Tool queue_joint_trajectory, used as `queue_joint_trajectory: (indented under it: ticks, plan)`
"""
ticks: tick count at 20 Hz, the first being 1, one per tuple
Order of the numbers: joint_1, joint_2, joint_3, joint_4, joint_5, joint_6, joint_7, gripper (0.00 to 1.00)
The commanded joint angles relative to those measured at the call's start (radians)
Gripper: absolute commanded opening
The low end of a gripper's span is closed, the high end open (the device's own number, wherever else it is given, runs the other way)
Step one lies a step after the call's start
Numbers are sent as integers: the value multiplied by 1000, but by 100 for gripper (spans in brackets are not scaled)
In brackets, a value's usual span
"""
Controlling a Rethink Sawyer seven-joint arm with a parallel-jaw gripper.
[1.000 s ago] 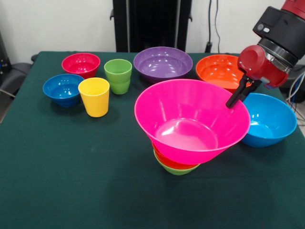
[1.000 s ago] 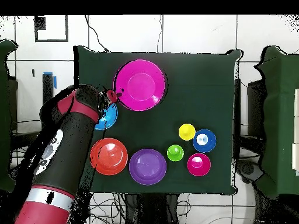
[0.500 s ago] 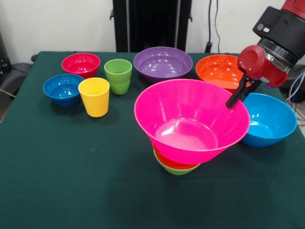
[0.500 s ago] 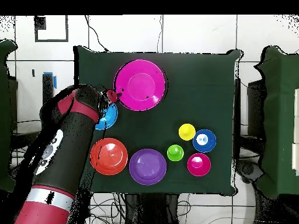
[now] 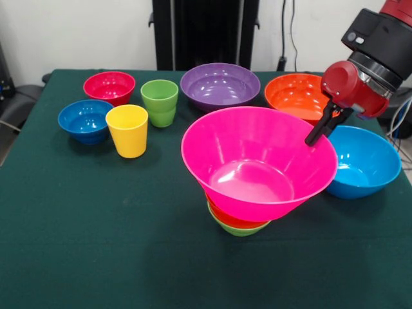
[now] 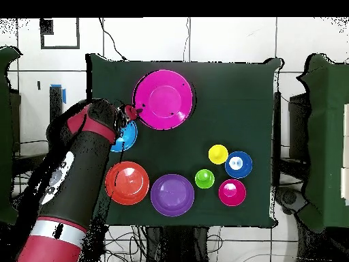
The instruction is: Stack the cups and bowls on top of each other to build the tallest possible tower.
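- Nothing has moved since the earlier frames: bowls, cups and arm sit just where they were.
- The large pink bowl (image 5: pixel 259 162) sits tilted on top of the tower (image 5: pixel 237 222), at centre right of the front view, with its rim lower toward the right side of the frame.
- Under it, only the edges of the small orange-red bowl (image 5: pixel 226 217) and the small light-green bowl (image 5: pixel 239 229) show, nested on the green table cloth (image 5: pixel 96 244).
- The gripper (image 5: pixel 320 132) pinches the pink bowl's rim at its upper right edge; the dark fingers close on the rim.
- In the overhead view the same gripper (image 6: pixel 133 110) meets the left edge of the pink bowl (image 6: pixel 163 99).
- The light blue bowl (image 5: pixel 364 162) lies just right of the tower, partly behind the pink bowl.
- Along the top of the front view stand the large orange bowl (image 5: pixel 297 95), the purple bowl (image 5: pixel 220 85) and the magenta-red bowl (image 5: pixel 109 87).
- At upper left, the light green cup (image 5: pixel 159 102) and the yellow cup (image 5: pixel 127 131) stand upright, close together.
- The dark blue bowl (image 5: pixel 85 120) sits just left of the yellow cup.
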Motion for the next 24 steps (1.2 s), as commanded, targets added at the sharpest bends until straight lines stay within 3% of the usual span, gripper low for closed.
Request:
queue_joint_trajectory:
  ticks: [1, 24]
  plan:
    - [-5, 38, 70, -9, -33, 26, 86, 0]
    - [-13, 25, 75, 10, -46, 10, 58, 0]
